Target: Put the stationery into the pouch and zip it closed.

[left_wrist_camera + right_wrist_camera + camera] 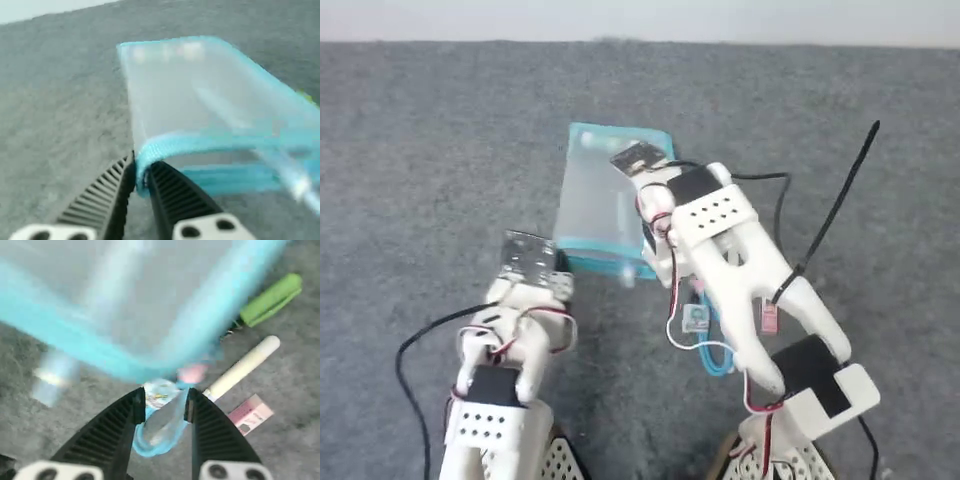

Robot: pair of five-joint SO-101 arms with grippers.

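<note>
- The grey felt-like mat [410, 150] covers the table, and both arms come in from the near edge.
- The left gripper [142, 176] sits on the left side of the scene, at the near left corner of the pouch. Its ribbed black jaws are pressed almost together, pinching the pouch's blue woven trim at that corner.
- The pouch [602, 200] is held up above the mat in the middle, between the two arms. It is clear plastic edged in light blue, with its long side running away from the arms.
- A pale stick shape shows through the pouch wall in the left wrist view. It is too blurred to name.
- The right arm stretches forward over the right side of the pouch and hides that edge in the high view.
- The right gripper [165, 405] has its jaws at a narrow gap, open over a blue cord loop [150, 442]. A small clear tag [161, 395] lies beyond the jaws with the loop, just beside the pouch's blue edge.
- The pink eraser [250, 413] lies on the mat outside the pouch, near the right gripper. In the high view it shows under the right arm.
- The white pen [242, 367] lies on the mat between the eraser and the pouch edge.
- The green marker [270, 300] lies on the mat beyond the pen, close to the pouch's blue edge.
</note>
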